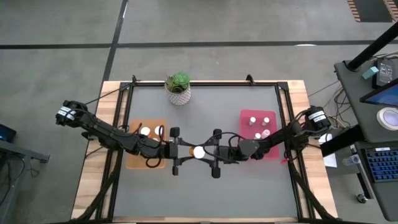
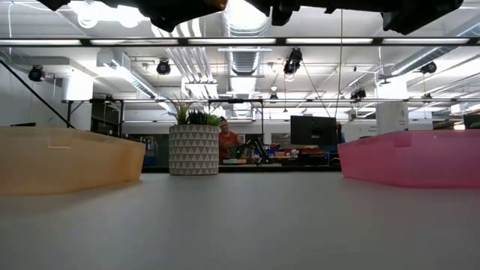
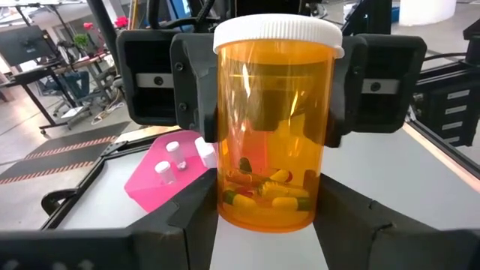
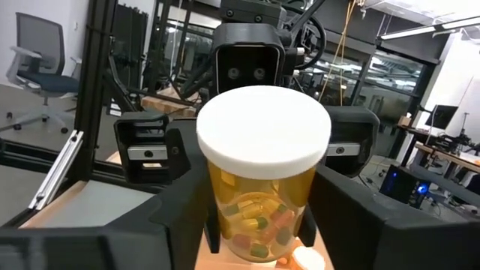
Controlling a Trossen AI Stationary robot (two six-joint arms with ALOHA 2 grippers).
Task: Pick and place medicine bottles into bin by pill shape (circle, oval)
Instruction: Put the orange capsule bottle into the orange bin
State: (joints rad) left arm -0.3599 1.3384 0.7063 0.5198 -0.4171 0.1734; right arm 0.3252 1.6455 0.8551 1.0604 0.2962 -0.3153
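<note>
An orange medicine bottle [image 1: 199, 151] with a white cap is held in the air over the table's middle, between my two grippers. It holds oval capsules, seen in the left wrist view [image 3: 274, 127]; it also shows in the right wrist view [image 4: 262, 150]. My left gripper [image 1: 191, 151] comes from the table's left and my right gripper [image 1: 206, 151] from the right; both are shut on the bottle. Two capped bottles [image 1: 145, 131] stand in the orange bin [image 1: 134, 158]. Four slim bottles [image 1: 257, 135] stand in the pink bin [image 1: 249, 115]. My left gripper pinches the bottle's orange body between its two fingers, at the lower sides [image 3: 225, 206]. The fingers lie level, coming from the table's left. The bottle stands upright, clear of the table. My right gripper pinches the same bottle's body between its two fingers [image 3: 196, 97], on the upper half just below the cap [image 4: 217, 199]. The fingers lie level, coming from the table's right, opposite the left gripper.
A potted green plant [image 1: 178, 87] stands at the table's far edge, between the bins; it also shows in the low view [image 2: 193, 146]. The grey mat [image 1: 199, 193] lies bare near the front edge. A desk with gear [image 1: 379, 93] stands to the table's right.
</note>
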